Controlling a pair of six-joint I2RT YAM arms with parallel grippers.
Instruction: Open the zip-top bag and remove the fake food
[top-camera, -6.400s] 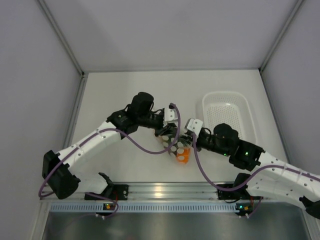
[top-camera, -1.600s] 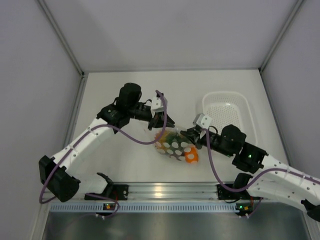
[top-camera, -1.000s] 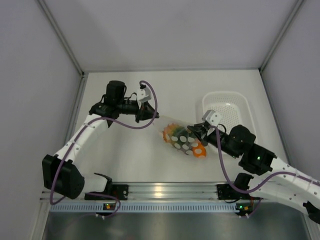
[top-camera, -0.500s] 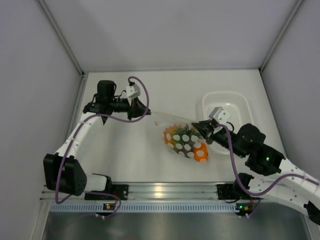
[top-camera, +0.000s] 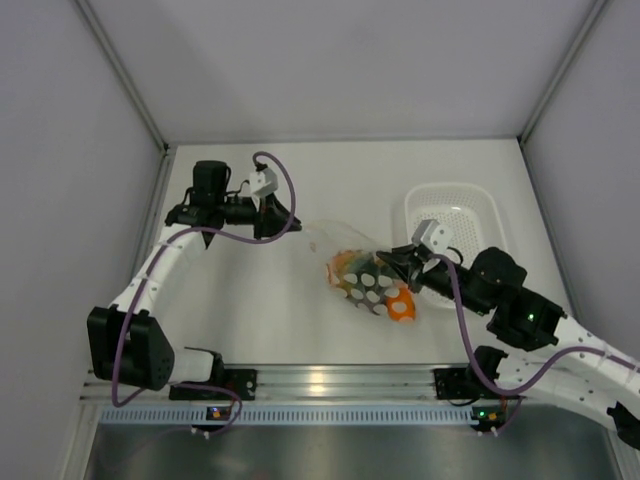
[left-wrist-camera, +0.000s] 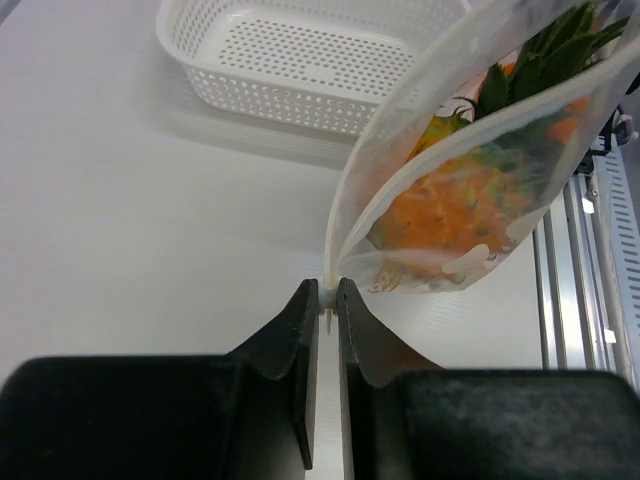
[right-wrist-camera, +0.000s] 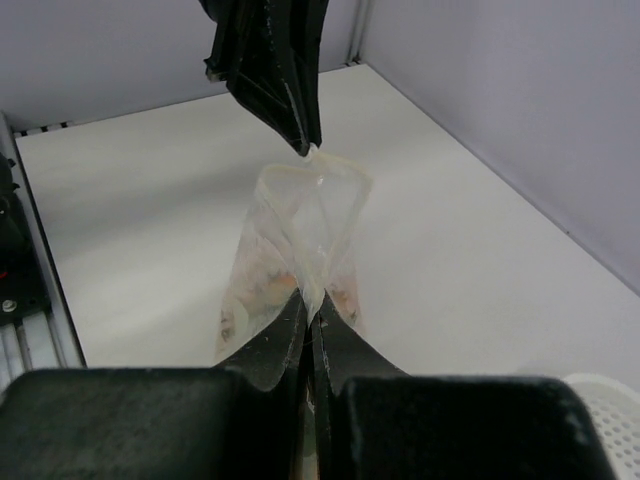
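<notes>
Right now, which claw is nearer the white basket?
The right. The right claw sits just left of the white basket, pinching one lip of the zip-top bag. The left claw pinches the opposite lip, farther left, beyond the bag.

Clear white-dotted bag (top-camera: 366, 284), seemingly orange-green food (left-wrist-camera: 440, 212)

Item 1: zip-top bag (top-camera: 352, 262). We log a clear, frosted pouch with white dots on one face. Its mouth is parted, and the rim is stretched taut between the left gripper (left-wrist-camera: 328, 298) and the right gripper (right-wrist-camera: 311, 312), each pinching one end. The body sags below.

Item 2: fake food (top-camera: 372, 283), all inside the pouch. We log an orange-yellow pineapple (left-wrist-camera: 437, 212) with a green crown, and a round orange piece (top-camera: 402, 307) at the bottom.
</notes>
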